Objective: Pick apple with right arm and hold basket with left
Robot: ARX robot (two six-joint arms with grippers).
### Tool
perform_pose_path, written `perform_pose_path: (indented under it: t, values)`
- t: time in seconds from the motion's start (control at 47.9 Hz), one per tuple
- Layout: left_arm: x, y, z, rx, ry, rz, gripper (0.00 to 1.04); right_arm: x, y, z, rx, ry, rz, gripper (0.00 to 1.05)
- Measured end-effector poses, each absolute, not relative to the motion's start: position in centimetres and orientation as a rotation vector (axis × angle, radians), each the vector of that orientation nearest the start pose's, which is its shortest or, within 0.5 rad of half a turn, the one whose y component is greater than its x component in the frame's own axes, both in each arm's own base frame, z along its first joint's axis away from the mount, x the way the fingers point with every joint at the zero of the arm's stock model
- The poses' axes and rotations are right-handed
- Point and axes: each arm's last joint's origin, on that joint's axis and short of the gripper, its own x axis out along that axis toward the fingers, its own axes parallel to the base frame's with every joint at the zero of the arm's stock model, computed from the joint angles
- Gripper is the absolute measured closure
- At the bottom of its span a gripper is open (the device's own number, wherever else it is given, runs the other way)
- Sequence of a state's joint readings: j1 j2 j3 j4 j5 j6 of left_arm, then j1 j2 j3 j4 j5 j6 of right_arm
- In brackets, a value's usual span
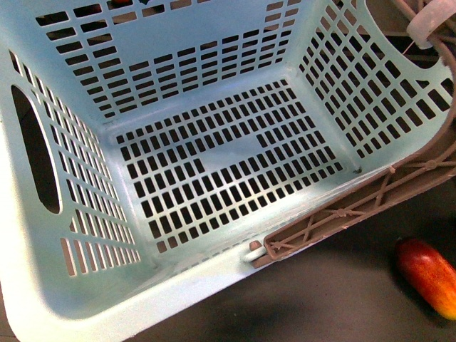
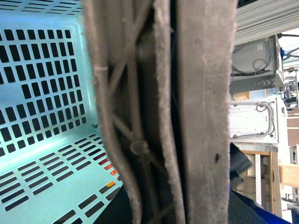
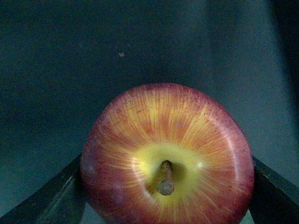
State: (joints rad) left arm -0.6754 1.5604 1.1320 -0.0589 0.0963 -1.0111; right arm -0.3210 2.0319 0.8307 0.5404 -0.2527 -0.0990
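Note:
The light-turquoise basket (image 1: 64, 306) fills the front view, tilted, its slotted floor bare. A brown handle (image 1: 342, 214) lies along its near right rim. In the left wrist view the brown handle (image 2: 205, 112) fills the middle, very close, with the basket wall (image 2: 42, 93) beside it; my left gripper is shut on the basket and its dark fingertips show at the bottom, either side of the handle. In the right wrist view the red apple (image 3: 166, 158), with a yellow patch round its stem, sits between my right gripper's dark fingers (image 3: 51, 198); the gripper (image 3: 167, 196) is shut on it. Neither arm shows in the front view.
An elongated red-and-yellow fruit (image 1: 429, 274) lies on the dark table (image 1: 342, 299) right of the basket. White appliances (image 2: 254, 119) and wooden shelving (image 2: 280, 182) stand in the background of the left wrist view.

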Motion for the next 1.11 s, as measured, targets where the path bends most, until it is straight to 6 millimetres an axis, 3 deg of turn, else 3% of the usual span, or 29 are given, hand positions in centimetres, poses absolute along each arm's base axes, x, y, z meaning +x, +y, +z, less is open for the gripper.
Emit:
perform_pose_path:
  t: [0.188,0.355,0.501,0.668,0.877,1.106]
  values:
    - [27.2,-22.1,27.5,-0.799,0.807,-0.442,0.88,29.9,-9.7,15.2,0.100,0.485,0.033,0.24]
    - [27.2,-22.1,27.5,-0.799,0.808,-0.442,0.88,27.4,-6.7,21.6,0.096,0.329,0.110,0.24]
    - [27.2,-22.1,27.5,-0.799,0.808,-0.442,0.88,26.2,-3.7,24.9,0.131,0.221,0.186,0.24]
    - [27.2,-22.1,27.5,-0.798,0.806,-0.440,0.88,26.0,-1.0,25.3,0.162,0.210,0.226,0.24]
    - [27.2,-22.1,27.5,-0.799,0.807,-0.441,0.88,25.3,2.9,23.5,0.190,0.270,0.311,0.24]
    - [27.2,-22.1,27.5,-0.799,0.807,-0.442,0.88,24.9,5.6,22.5,0.190,0.301,0.375,0.24]
